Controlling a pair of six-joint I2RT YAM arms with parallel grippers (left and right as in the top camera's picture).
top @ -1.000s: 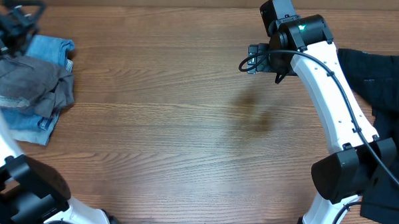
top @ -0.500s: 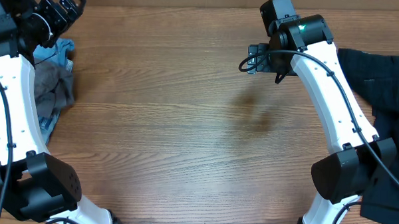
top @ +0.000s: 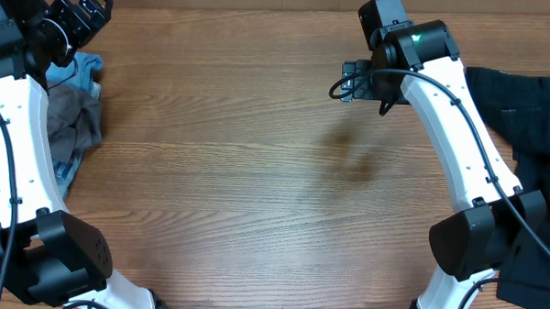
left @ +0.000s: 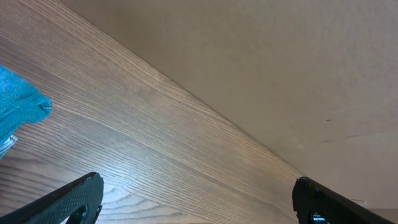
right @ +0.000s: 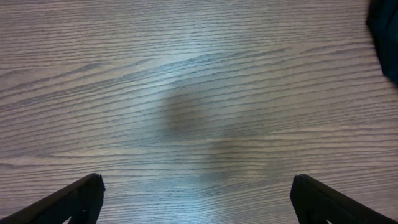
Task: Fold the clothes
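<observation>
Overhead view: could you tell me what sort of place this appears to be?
Probably a robotics lab bench for laundry folding: a wood-grain table, a left arm and right arm based at its near edge, grey shorts and a black garment at its sides.

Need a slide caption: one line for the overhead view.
Left gripper and right gripper open above table; grey shorts over light-blue garment left, black garment right.

Matt wood-grain table (top: 238, 172), soft grey cloth shorts (top: 78, 127), arms (top: 459, 143) perhaps glossy plastic
</observation>
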